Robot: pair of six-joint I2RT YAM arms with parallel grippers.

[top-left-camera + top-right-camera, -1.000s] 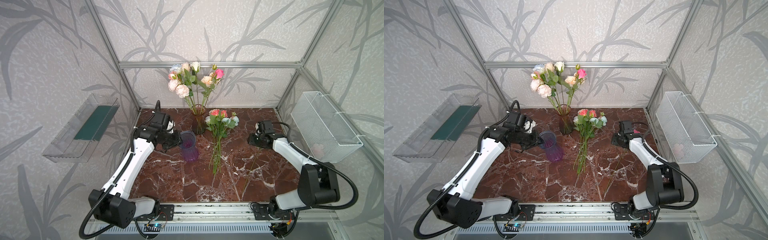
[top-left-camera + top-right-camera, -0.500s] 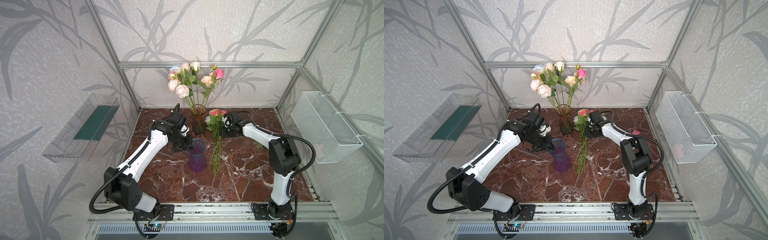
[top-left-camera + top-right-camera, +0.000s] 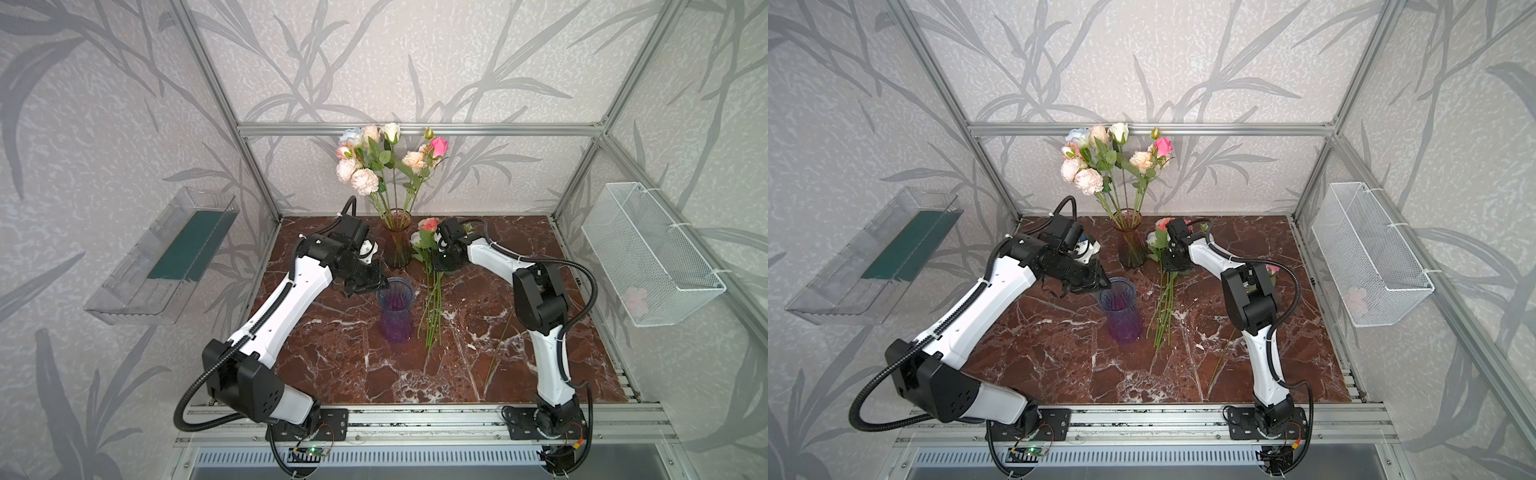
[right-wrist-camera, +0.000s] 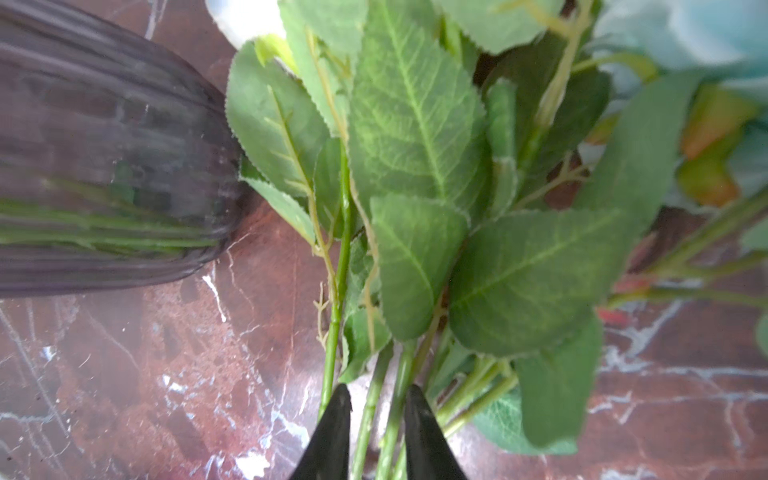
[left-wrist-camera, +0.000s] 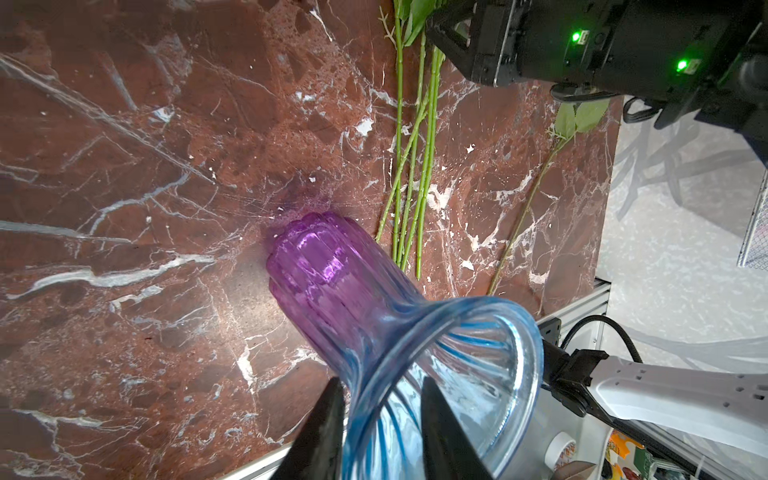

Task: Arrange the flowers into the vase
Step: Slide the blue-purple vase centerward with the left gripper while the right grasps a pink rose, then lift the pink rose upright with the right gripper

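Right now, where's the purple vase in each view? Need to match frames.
Both top views: purple vase stands upright mid-scene, in front of the amber vase.
Left wrist: close up, seen from its blue rim down to its purple base.
Right wrist: not in it; the dark vase there is the amber one.
Shared landmark: loose green stems, in all four.

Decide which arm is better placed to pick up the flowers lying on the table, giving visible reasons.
Right. The right hand has stems of the flowers between its fingertips, whereas the left hand straddles the purple vase at its rim, probably better suited to steadying it.
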